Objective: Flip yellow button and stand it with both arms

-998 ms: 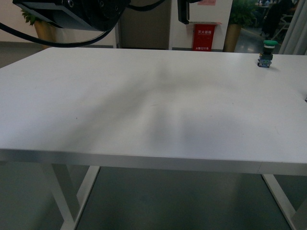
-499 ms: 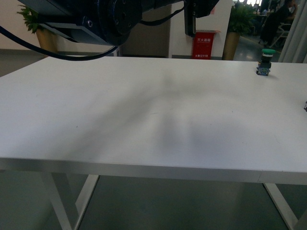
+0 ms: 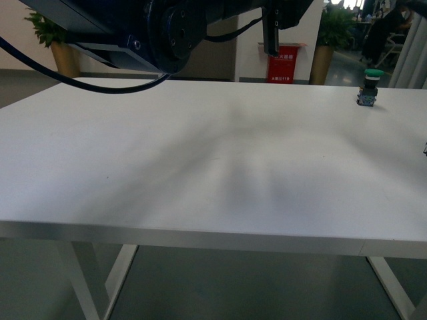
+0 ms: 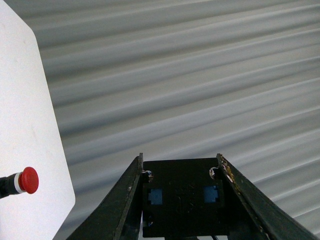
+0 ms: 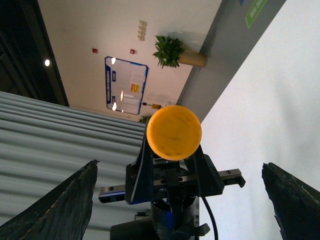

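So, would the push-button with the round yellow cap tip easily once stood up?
Possibly: the yellow-capped push-button looks top-heavy with its broad cap. Its squarish black base seems flat, so it should stand. Sideways, it may roll.

Front: dim, soft shadows across table (image 3: 200,160)
Left wrist: table glaring white
Right wrist: yellow button (image 5: 174,132) brightly lit, sharp

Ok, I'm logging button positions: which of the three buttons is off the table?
The yellow button, gripped in the left tool with its cap facing the right wrist camera. The green-capped button and the red-capped button both rest on the table.
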